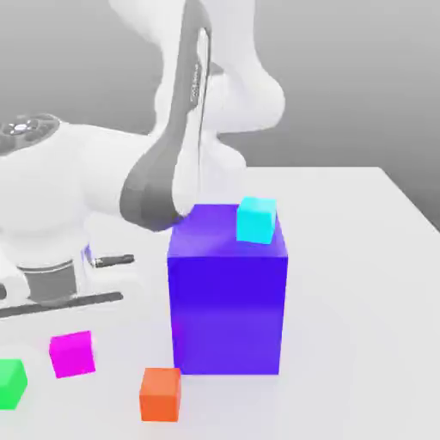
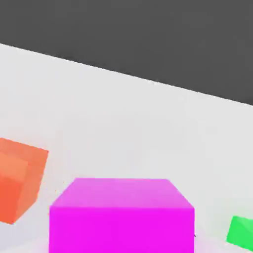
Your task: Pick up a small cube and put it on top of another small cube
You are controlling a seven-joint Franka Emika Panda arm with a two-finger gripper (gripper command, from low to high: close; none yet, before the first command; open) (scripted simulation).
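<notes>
Inspected left to right across the exterior view, with the big blue-purple block (image 1: 228, 292) as landmark.

Green cube (image 1: 10, 383): on the white surface (image 1: 361, 284), farthest from the block toward the exterior view's left, at the frame edge.

Small magenta cube (image 1: 71, 353): held in the claw, lifted off the surface, between the green cube and the block, well apart from the block. Seen close in the hand view (image 2: 121, 215), top face level, one side face square to the camera. No long axis to report, edges equal; no lean.

Orange cube (image 1: 161, 394): on the surface, just beside the block's near lower corner, apart from the magenta cube.

Cyan cube (image 1: 256, 218): seated on the block's top, near its far right corner.

Claw: closed on the magenta cube; magenta cube held above the surface.

Step in hand, by judgement: carrying the magenta cube, grasp made.

Next move, by judgement: keep the fingers closed and carry the magenta cube over another small cube. Afterwards set it down on that cube.
</notes>
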